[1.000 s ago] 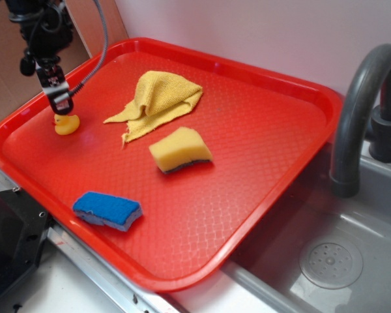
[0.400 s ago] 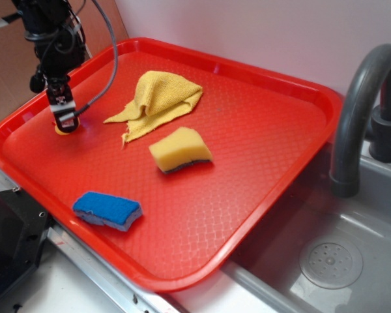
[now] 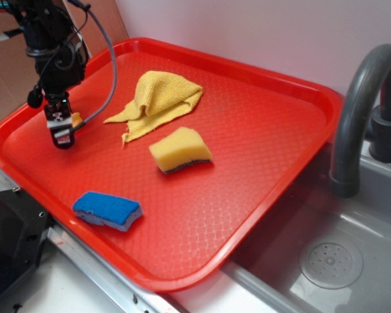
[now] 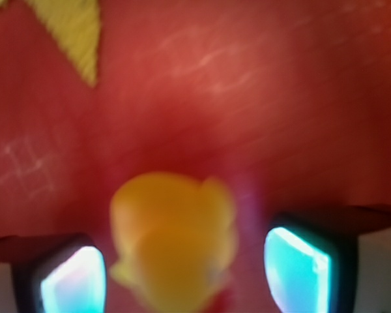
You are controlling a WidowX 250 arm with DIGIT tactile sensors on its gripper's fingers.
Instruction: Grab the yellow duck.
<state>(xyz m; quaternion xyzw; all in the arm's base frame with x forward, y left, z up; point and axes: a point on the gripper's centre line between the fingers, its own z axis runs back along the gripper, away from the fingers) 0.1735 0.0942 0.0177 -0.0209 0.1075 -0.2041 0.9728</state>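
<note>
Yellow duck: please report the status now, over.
Gripper open, low over tray. Yellow duck between the fingers, not yet gripped. Nothing in the way.

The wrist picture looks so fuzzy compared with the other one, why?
Wrist view: the duck sits very close to the lens, between the gripper's glaring fingertips, so it blurs. Exterior view: sharp, evenly lit, soft sheen on the red tray.

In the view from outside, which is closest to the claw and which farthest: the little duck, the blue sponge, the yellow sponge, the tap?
1. Yellow duck, right at the claw.
2. Blue sponge, near the tray's front edge.
3. Yellow sponge, mid-tray.
4. Tap, beyond the tray, over the sink.
</note>
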